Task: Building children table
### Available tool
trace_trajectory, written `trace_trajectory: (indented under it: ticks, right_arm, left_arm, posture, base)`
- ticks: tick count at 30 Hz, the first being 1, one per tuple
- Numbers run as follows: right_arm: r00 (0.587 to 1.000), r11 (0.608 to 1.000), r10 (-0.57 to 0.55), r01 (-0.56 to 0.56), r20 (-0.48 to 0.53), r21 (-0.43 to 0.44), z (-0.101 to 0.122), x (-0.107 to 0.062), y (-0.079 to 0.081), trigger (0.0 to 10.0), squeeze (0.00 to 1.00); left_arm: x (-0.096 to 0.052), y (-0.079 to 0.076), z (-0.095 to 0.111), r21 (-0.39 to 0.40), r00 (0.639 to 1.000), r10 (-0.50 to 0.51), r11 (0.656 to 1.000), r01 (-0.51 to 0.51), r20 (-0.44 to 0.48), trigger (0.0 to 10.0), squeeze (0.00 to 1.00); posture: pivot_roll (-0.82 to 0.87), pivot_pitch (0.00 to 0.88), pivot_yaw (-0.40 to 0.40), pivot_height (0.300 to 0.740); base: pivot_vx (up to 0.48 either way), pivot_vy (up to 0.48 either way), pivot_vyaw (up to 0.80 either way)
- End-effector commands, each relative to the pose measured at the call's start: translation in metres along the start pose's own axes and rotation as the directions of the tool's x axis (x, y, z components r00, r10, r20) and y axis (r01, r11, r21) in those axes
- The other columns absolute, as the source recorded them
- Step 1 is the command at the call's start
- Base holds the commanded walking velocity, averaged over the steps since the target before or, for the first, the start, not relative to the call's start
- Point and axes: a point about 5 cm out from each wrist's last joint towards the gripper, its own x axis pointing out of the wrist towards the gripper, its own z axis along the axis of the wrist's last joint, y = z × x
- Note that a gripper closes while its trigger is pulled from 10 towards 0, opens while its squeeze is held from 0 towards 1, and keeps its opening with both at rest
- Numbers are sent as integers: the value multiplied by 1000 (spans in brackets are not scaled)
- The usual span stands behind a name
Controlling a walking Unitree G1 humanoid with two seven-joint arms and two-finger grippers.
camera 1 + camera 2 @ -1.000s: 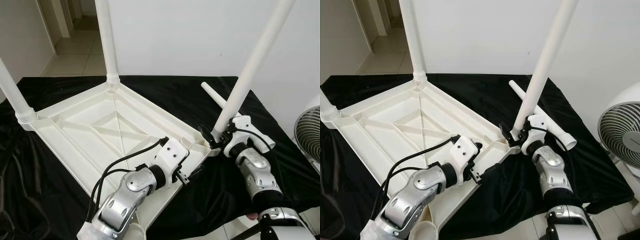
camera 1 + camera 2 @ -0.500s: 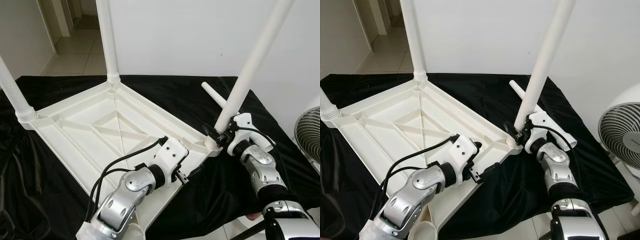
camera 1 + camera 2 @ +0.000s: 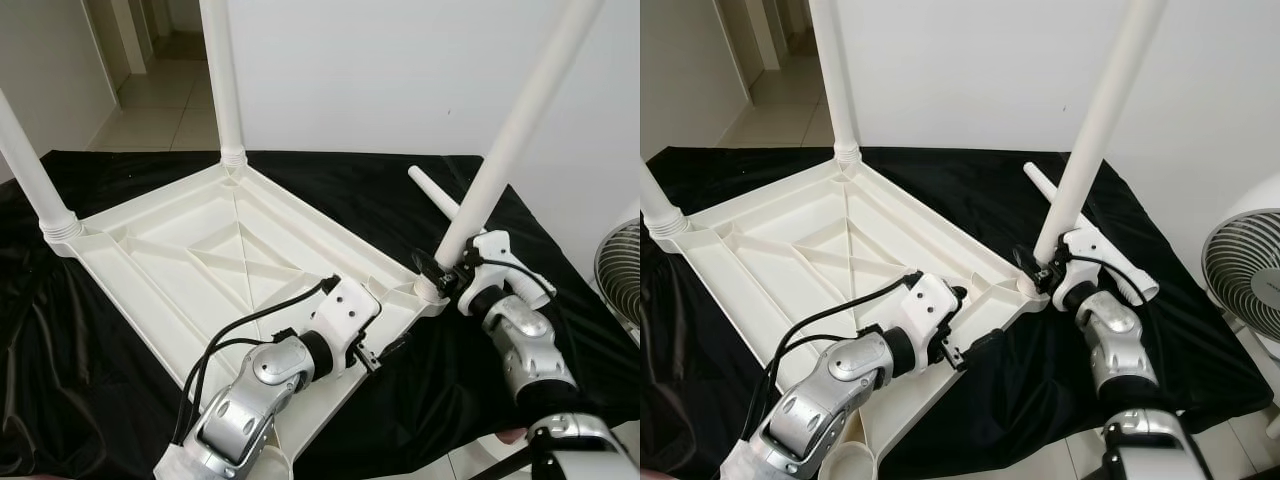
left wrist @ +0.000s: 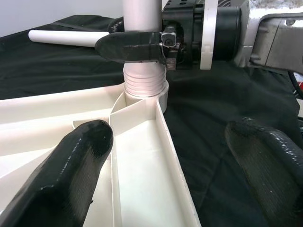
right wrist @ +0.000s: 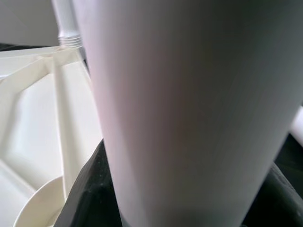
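Observation:
The white plastic table top (image 3: 200,250) lies upside down on black cloth. Two legs stand upright in its back corner (image 3: 222,80) and its left corner (image 3: 30,170). A third leg (image 3: 505,140) stands in the right corner socket (image 4: 144,87), ribbed end seated and leaning slightly right. My right gripper (image 3: 440,272) is shut on this leg just above the socket; up close the leg (image 5: 189,118) blocks the right wrist view. My left gripper (image 4: 168,142) is open, its fingers (image 4: 71,175) either side of the table's front right rim, holding nothing. A loose leg (image 3: 432,190) lies on the cloth behind.
A white fan (image 3: 1240,270) stands off the cloth at the right. The white wall (image 3: 380,70) rises close behind, with a tiled hallway (image 3: 160,100) at the upper left. The table top's empty front corner socket lies below my left arm. The cloth's front edge (image 3: 1040,450) runs near my body.
The whole picture has shifted slightly, so the camera moved. My right forearm has swung a little while its gripper stays clamped on the leg. The left gripper has not moved.

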Motion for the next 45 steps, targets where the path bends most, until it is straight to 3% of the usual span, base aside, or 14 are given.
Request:
trace_trajectory:
  ticks: [1,5,11,13,19,23,28,34,35,36,37,38,39,45]
  right_arm:
    - [993,997,-76,76,-87,1,-20,-12,-3,10000,0]
    - [993,997,-76,76,-87,1,-20,-12,-3,10000,0]
    - [966,968,-246,249,-78,37,-27,-19,8,10000,0]
    - [921,922,-378,384,-91,58,-30,-26,16,10000,0]
    - [846,850,-517,525,-131,32,-35,-38,25,10000,0]
    - [760,769,-629,639,-161,14,-37,-50,34,10000,0]
    - [743,753,-649,658,-160,5,-35,-53,37,10000,0]
    - [740,751,-646,660,-189,21,-34,-54,55,10000,0]
    - [772,778,-608,626,-185,58,-32,-50,59,10000,67]
    - [772,778,-608,626,-185,58,-32,-50,59,10000,67]
    - [785,789,-593,611,-176,69,-31,-49,59,10000,737]
    - [785,789,-593,611,-176,69,-31,-49,59,10000,737]
    - [810,808,-562,581,-166,101,-30,-47,60,10000,1000]
    - [891,873,-442,453,-101,180,-19,-37,55,10000,1000]
  left_arm:
    - [1,-5,-1,2,1000,-24,1000,24,-5,10000,0]
    - [1,-5,-1,2,1000,-24,1000,24,-5,10000,0]
    - [3,-5,-1,1,1000,-24,1000,24,-2,10000,0]
    - [3,-6,-1,-2,1000,-24,1000,24,-1,10000,0]
    - [3,-7,-2,-4,1000,-24,1000,24,0,10000,0]
    - [3,-8,-3,-5,1000,-26,1000,26,0,10000,0]
    - [3,-8,-3,-6,1000,-27,1000,27,-1,10000,0]
    - [2,-8,-4,-4,1000,-29,1000,29,-4,10000,0]
    - [2,-7,-4,-2,1000,-28,1000,28,-5,10000,0]
    - [2,-7,-4,-2,1000,-28,1000,28,-5,10000,0]
    - [2,-6,-4,-1,1000,-27,1000,27,-4,10000,0]
    - [2,-6,-4,-1,1000,-27,1000,27,-4,10000,0]
    - [2,-6,-4,0,1000,-26,1000,26,-4,10000,0]
    - [2,-5,-3,2,1000,-19,1000,19,-4,10000,0]
  posture:
    - [17,17,-19,740]
    - [17,17,-19,740]
    - [15,7,-23,740]
    - [11,2,-30,740]
    - [8,0,-35,740]
    - [8,0,-39,740]
    - [8,0,-39,740]
    - [12,0,-43,740]
    - [13,0,-40,740]
    - [13,0,-40,740]
    - [13,0,-40,740]
    - [13,0,-40,740]
    - [13,0,-39,740]
    - [16,0,-42,740]
  base:
    - [0,0,0]
    - [0,0,0]
    - [0,0,0]
    - [0,0,0]
    - [0,0,0]
    - [0,0,0]
    - [0,0,0]
    - [0,0,0]
    - [0,0,0]
    - [0,0,0]
    - [0,0,0]
    - [0,0,0]
    - [0,0,0]
    - [0,0,0]
